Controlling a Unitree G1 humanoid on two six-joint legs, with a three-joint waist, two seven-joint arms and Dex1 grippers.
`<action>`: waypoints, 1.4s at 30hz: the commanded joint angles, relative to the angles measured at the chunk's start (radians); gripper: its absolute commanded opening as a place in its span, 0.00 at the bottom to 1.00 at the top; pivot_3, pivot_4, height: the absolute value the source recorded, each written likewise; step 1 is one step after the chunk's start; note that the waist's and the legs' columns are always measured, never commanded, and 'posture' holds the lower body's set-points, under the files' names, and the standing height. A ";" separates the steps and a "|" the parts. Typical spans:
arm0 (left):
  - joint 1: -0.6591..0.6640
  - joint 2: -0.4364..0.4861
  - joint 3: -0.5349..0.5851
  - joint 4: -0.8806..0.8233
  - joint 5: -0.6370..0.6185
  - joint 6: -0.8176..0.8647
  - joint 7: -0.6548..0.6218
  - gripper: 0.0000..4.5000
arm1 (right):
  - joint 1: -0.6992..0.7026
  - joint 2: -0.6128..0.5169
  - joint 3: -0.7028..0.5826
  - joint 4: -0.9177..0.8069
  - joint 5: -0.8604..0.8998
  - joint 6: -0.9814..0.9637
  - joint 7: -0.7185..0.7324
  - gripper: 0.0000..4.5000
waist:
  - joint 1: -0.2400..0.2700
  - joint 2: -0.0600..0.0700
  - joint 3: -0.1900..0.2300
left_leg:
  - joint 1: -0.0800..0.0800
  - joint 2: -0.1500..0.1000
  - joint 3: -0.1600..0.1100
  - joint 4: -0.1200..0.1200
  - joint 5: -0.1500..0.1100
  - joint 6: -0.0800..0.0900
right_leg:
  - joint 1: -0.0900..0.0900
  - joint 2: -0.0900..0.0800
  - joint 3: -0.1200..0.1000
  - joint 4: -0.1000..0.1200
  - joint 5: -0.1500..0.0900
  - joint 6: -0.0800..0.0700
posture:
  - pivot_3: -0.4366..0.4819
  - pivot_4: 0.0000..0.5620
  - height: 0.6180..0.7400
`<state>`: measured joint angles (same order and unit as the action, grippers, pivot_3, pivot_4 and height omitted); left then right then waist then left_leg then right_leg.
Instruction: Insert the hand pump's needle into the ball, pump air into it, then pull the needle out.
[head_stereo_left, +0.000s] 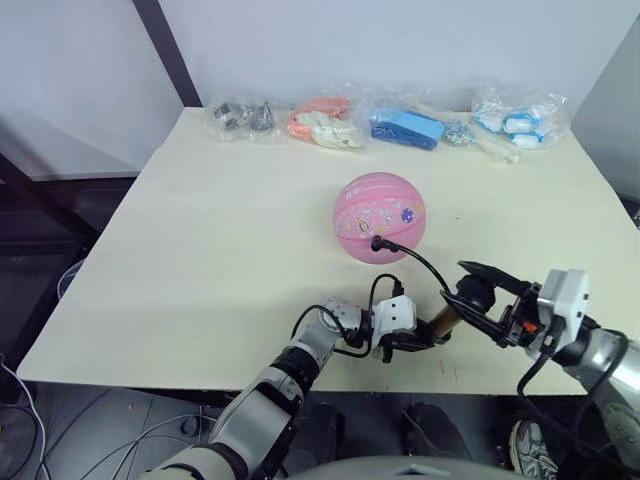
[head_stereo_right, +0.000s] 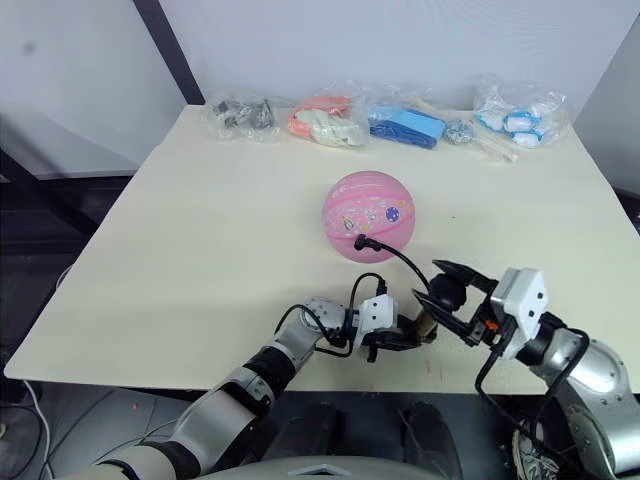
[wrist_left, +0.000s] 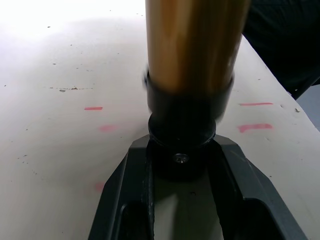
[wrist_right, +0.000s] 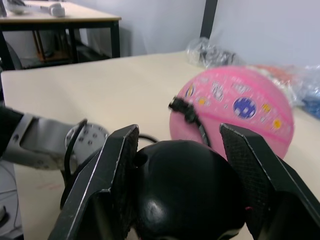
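I see the hand pump (head_stereo_left: 442, 322) held at a slant near the worktop's (head_stereo_left: 200, 250) near edge: L gripper (head_stereo_left: 412, 338) jaws clamp its black end cap, R gripper (head_stereo_left: 470, 300) jaws hold the round black handle. Hose (head_stereo_left: 420, 262) fitting is plugged into the pink ball (head_stereo_left: 379, 217) mid-worktop; needle itself hidden.

ball (head_stereo_left: 379, 217): pink, round, mid-table | needle (head_stereo_left: 377, 242): in ball | hand pump (head_stereo_left: 440, 322): gold, near front edge
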<state>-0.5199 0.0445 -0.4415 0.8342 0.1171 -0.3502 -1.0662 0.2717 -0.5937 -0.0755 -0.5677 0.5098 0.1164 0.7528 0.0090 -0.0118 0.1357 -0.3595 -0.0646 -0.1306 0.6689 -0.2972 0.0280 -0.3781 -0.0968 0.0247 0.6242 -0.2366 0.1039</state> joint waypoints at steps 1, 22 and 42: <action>0.029 0.015 -0.011 0.041 0.018 0.035 -0.004 0.23 | 0.044 -0.004 0.059 0.052 -0.061 0.032 0.006 0.48 | 0.000 0.000 0.000 | 0.000 0.000 0.000 0.000 0.000 0.000 | 0.000 0.000 0.000 0.000 0.000 0.000 | 0.48 0.27 1.00; 0.021 0.014 -0.010 0.051 0.014 0.033 -0.008 0.23 | -0.166 -0.350 -0.475 -0.193 0.599 0.384 -0.019 0.48 | 0.005 0.003 0.011 | -0.005 -0.001 -0.001 0.000 0.000 0.000 | -0.001 -0.004 -0.001 0.000 0.000 -0.001 | 0.48 0.27 1.00; 0.017 0.014 -0.015 0.051 0.014 0.033 -0.007 0.23 | -0.218 -0.403 -0.509 -0.201 0.646 0.494 -0.042 0.48 | 0.006 0.001 0.014 | -0.008 -0.002 -0.001 0.000 0.000 0.000 | -0.004 -0.006 -0.001 -0.001 0.000 -0.001 | 0.48 0.27 1.00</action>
<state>-0.5331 0.0344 -0.4442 0.8329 0.1000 -0.3525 -1.0841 0.0284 -1.0074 -0.6147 -0.7413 1.2223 0.6222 0.6964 0.0151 -0.0112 0.1495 -0.3674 -0.0664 -0.1316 0.6692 -0.2972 0.0283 -0.3818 -0.1025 0.0236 0.6233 -0.2362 0.1031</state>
